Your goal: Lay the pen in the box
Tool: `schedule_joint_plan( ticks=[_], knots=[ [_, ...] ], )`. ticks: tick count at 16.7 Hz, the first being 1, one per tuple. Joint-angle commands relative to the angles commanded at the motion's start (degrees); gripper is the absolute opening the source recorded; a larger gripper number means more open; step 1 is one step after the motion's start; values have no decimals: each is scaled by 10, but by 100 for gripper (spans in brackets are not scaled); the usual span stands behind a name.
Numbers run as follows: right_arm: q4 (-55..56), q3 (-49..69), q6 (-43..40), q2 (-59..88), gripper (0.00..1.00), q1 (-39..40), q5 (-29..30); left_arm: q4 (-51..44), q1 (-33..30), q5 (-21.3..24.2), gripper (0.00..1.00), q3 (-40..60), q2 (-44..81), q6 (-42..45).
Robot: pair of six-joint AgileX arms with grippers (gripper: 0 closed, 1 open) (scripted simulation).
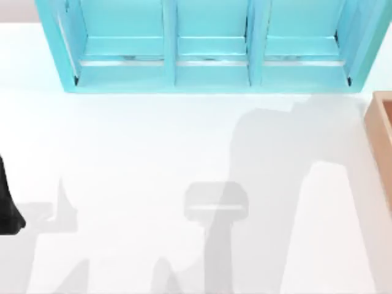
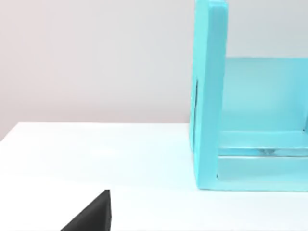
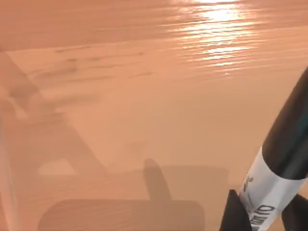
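Top view: box (image 1: 381,135) sits at the desk's (image 1: 153,171) right edge, left arm parked far left. Right wrist view: right tool (image 3: 264,211) pinches the pen (image 3: 279,168) over the box floor. Probably lower, then release.

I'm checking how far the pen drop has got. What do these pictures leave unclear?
- Box: cut off by the top view's right edge, so most of it is out of frame.
- Pen: the right wrist view crops both ends; its print is too small to read.
- Right gripper: just dark finger tips beside the pen at the frame edge.
- Left arm: parked at the table's left, mostly cropped.
- Shelf unit: its top is cut off.
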Motion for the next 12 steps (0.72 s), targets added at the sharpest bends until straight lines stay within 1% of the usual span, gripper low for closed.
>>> schedule_joint_plan(
  ticks=[2, 5, 7, 11, 12],
  knots=[
    [28, -77, -3, -11, 0, 5, -3, 0, 0, 0, 100, 0, 0, 0],
    [66, -150, -13, -13, 0, 14, -13, 0, 0, 0, 100, 0, 0, 0],
    [81, -168, -18, -12, 0, 16, -18, 0, 0, 0, 100, 0, 0, 0],
    [82, -170, -18, -12, 0, 16, -18, 0, 0, 0, 100, 0, 0, 0],
    [82, -170, -18, -12, 8, 16, -18, 0, 0, 0, 100, 0, 0, 0]
  ],
)
